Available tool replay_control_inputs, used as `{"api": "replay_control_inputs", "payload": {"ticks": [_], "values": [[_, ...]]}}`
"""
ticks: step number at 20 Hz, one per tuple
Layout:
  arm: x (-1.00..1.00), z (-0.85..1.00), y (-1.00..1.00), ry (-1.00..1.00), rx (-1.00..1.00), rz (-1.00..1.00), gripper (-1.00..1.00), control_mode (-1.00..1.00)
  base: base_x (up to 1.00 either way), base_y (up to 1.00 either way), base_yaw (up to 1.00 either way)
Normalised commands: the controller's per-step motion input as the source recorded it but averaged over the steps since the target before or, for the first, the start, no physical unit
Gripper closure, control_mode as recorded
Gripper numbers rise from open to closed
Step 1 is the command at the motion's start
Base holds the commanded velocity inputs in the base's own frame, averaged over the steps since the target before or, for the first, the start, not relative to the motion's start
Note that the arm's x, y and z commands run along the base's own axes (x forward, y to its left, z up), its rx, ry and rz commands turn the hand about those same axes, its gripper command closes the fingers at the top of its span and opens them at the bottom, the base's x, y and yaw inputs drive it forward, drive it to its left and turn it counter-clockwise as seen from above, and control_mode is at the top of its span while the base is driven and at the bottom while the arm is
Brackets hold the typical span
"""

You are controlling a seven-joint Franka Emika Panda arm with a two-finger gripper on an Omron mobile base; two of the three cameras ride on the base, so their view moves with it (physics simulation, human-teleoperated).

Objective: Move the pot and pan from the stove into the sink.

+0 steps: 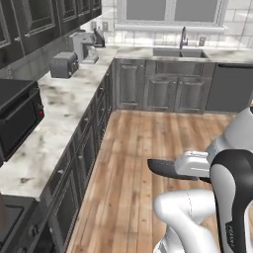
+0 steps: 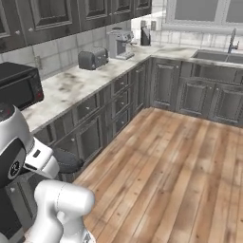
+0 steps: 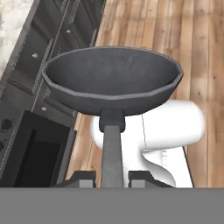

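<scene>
Tool clenched on the pan by its long thin handle; finger tips pinch the handle from both sides near its free end, hand view. Pan carried in mid-air over the wood floor, off the stove, bowl pointing away from the tool along the handle's axis, roughly level, nothing inside.

Key relation for next move: sink sits in the far tabletop run under the window, w/ faucet behind it, well apart from the pan and ahead of the base. Pan in left base view pokes out leftward from the wrist, so long axis lies across the line to the sink, not along it. Judgement: needs a drive or long reach fwd across the floor, then lowering the bowl into a basin w/o the handle catching the rim or faucet.

View diffs: hand view gives the grip itself and the pan's empty bowl, plus dark oven door below. Left base view gives sink square-on, both basins can be told apart. Right base view shows sink at far right edge, pan as a dark sliver beside the arm. Pot: can't tell where from here.
</scene>
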Motion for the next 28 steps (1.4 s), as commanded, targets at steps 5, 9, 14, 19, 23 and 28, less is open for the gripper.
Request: {"api": "replay_control_inputs", "payload": {"ticks": [5,9,14,19,23,28], "values": [[0.00,0.00,0.00,0.00,0.00,0.00,1.00,1.00,0.86,0.00,-0.09],[0.00,0.00,0.00,0.00,0.00,0.00,1.00,1.00,0.85,0.00,-0.09],[0.00,0.00,0.00,0.00,0.00,0.00,1.00,1.00,0.85,0.00,-0.09],[0.00,0.00,0.00,0.00,0.00,0.00,1.00,1.00,0.83,0.01,-0.10],[0.00,0.00,0.00,0.00,0.00,0.00,1.00,1.00,0.76,0.03,-0.10],[0.00,0.00,0.00,0.00,0.00,0.00,1.00,1.00,0.78,0.04,-0.06]]}}
